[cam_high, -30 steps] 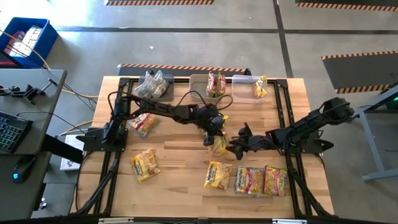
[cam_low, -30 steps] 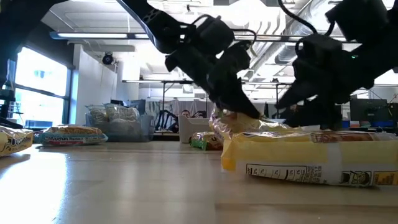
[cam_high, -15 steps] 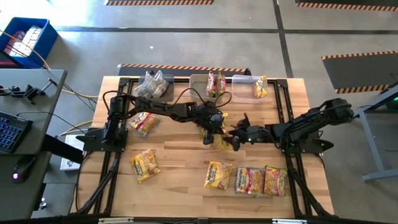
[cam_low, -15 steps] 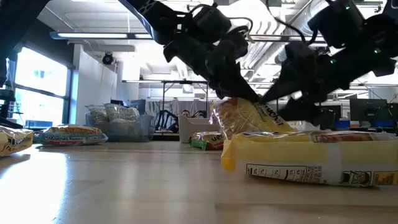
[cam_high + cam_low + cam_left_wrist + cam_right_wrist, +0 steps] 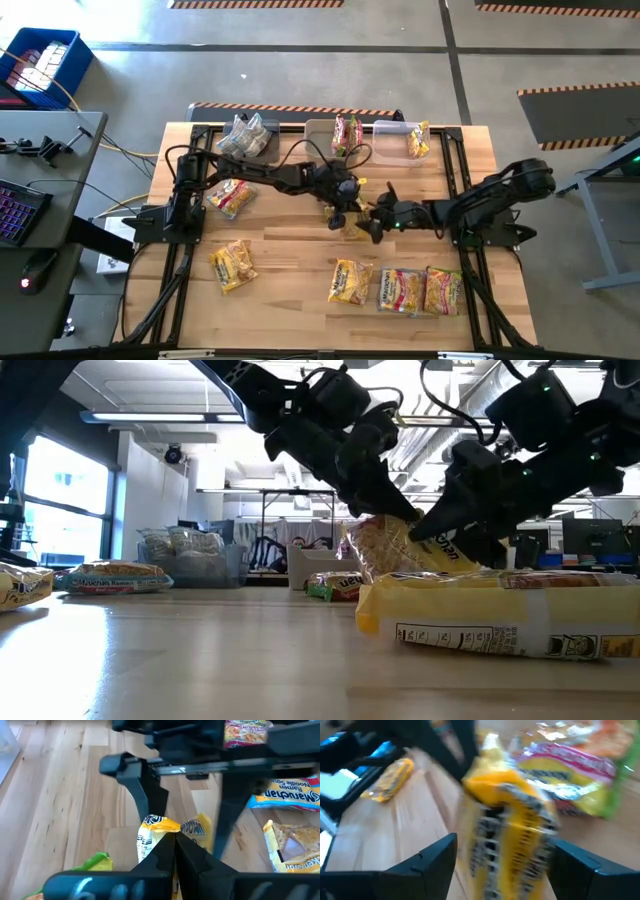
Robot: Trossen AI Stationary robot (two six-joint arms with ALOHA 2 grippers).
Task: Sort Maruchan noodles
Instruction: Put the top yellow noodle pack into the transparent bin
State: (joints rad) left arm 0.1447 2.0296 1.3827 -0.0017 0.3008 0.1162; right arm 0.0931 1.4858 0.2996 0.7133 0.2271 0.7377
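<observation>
Maruchan noodles lie spread over the wooden tabletop [image 5: 290, 290], and one yellow packet [image 5: 352, 226] hangs near its middle, pinched at its top edge by the left gripper [image 5: 340, 212], whose fingers are clenched together on the wrapper. In the left wrist view that packet [image 5: 152, 837] stands upright just past the closed fingertips. The right gripper [image 5: 375, 222] faces it from the other side with its fingers spread wide, one on either side of the packet [image 5: 512, 820]; whether they touch the wrapper is hard to tell, as the right wrist view is blurred.

Three packets [image 5: 396, 288] lie side by side near the front edge, on the right arm's side. Another packet [image 5: 232, 265] lies apart toward the front left, and one more [image 5: 230, 197] sits beside the left arm. Along the far edge stand three bins: the left bin [image 5: 268, 146] holds silvery packets, the middle bin [image 5: 318, 138] a red and green one, and the right bin [image 5: 390, 140] a yellow one.
</observation>
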